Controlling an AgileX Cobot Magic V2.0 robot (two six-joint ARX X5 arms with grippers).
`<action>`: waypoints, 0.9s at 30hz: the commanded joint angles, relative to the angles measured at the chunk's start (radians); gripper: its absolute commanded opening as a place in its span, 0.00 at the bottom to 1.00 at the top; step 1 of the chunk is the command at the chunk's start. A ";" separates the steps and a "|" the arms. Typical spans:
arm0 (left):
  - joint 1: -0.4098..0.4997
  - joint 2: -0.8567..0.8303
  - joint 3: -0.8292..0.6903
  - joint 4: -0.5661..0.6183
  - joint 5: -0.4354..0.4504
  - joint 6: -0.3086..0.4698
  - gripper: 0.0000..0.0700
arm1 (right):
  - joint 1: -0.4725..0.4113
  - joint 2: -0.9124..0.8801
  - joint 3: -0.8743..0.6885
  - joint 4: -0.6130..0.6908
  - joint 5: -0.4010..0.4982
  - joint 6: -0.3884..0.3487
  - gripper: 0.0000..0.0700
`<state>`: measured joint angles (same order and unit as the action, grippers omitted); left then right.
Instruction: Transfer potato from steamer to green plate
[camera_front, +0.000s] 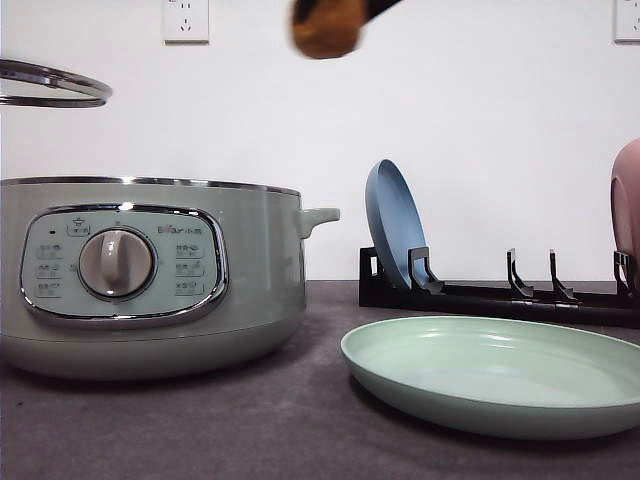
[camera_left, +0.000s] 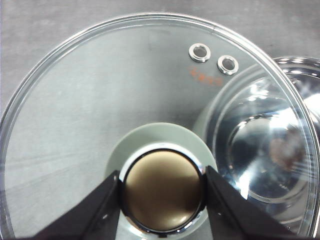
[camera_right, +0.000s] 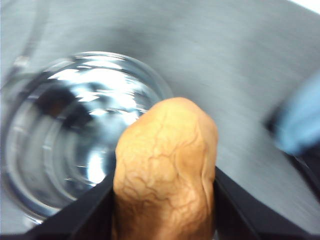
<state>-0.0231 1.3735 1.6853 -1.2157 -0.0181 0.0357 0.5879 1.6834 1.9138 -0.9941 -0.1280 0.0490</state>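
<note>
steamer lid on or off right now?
Off. The left gripper holds the lid by its knob, raised to the side above the steamer; the pot's rim is uncovered.

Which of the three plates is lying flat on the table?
The green plate. It lies flat in front of the rack, while the blue plate and the pink plate stand upright in it.

The steamer (camera_front: 150, 280) carries a small brand mark on its control panel (camera_front: 122, 262), above and right of the dial (camera_front: 117, 263); it seems to read "Bear", too small to be sure. The button labels around the dial are illegible. Faint orange marks on the glass lid (camera_left: 125, 90) cannot be read.
</note>
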 joint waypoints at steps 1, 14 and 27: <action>-0.011 -0.002 0.027 0.037 0.004 0.005 0.01 | -0.003 -0.027 -0.048 0.010 -0.002 -0.009 0.22; -0.107 -0.002 0.027 0.041 0.041 0.005 0.01 | -0.035 -0.378 -0.693 0.284 0.006 0.100 0.22; -0.156 -0.002 0.027 0.041 0.072 0.005 0.01 | -0.032 -0.410 -1.090 0.608 0.038 0.283 0.22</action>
<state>-0.1750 1.3735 1.6855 -1.2083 0.0471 0.0360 0.5490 1.2644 0.8257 -0.4063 -0.0950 0.2857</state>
